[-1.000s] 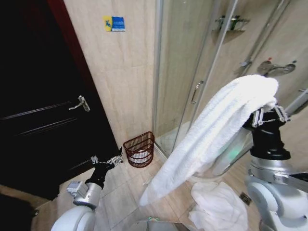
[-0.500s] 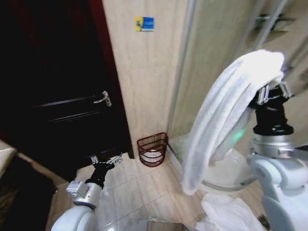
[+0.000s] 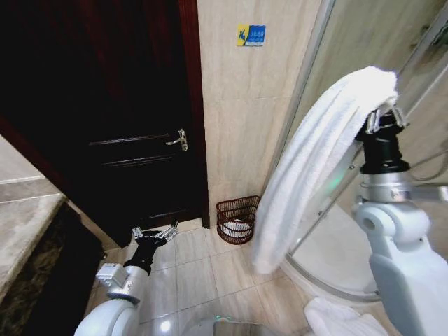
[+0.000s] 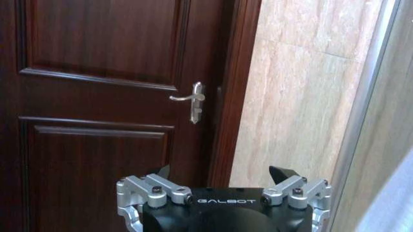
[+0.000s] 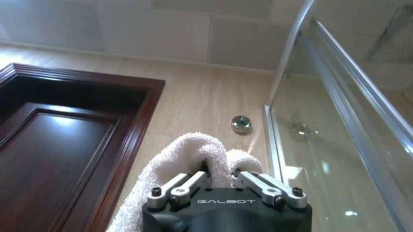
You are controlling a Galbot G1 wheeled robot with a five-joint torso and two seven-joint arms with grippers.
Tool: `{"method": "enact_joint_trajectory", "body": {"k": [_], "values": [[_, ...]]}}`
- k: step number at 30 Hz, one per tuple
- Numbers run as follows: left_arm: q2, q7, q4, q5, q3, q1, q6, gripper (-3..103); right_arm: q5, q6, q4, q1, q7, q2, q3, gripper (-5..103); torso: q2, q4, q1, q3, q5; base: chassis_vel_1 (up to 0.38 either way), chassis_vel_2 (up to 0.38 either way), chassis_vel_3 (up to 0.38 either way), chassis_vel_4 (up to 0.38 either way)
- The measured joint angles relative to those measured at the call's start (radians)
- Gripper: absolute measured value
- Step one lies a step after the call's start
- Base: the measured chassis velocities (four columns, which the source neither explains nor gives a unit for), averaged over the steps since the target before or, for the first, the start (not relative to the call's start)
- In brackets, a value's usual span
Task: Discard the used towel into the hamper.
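Floor tiles (image 3: 203, 269) are seen beneath the hamper (image 3: 237, 220), set by the dark door (image 3: 119, 119). The white towel (image 3: 315, 161) is pinched high in the right hand (image 3: 382, 120). The left hand (image 3: 154, 234) is held low, spread and empty.

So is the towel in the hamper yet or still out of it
Out. The towel hangs from the raised right gripper, which is shut on it, apart from the hamper on the floor by the wall. The left gripper is open, low.
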Motion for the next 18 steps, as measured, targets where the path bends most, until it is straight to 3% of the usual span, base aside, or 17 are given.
{"method": "enact_joint_trajectory", "body": {"k": [18], "values": [[0.0,0.0,0.0,0.0,0.0,0.0,0.0,100,-0.045,0.053,-0.379,0.428,-0.009,0.072,-0.261,9,0.0,0.0,0.0,0.0,-0.0001,0.0,0.0,0.0,0.0]]}}
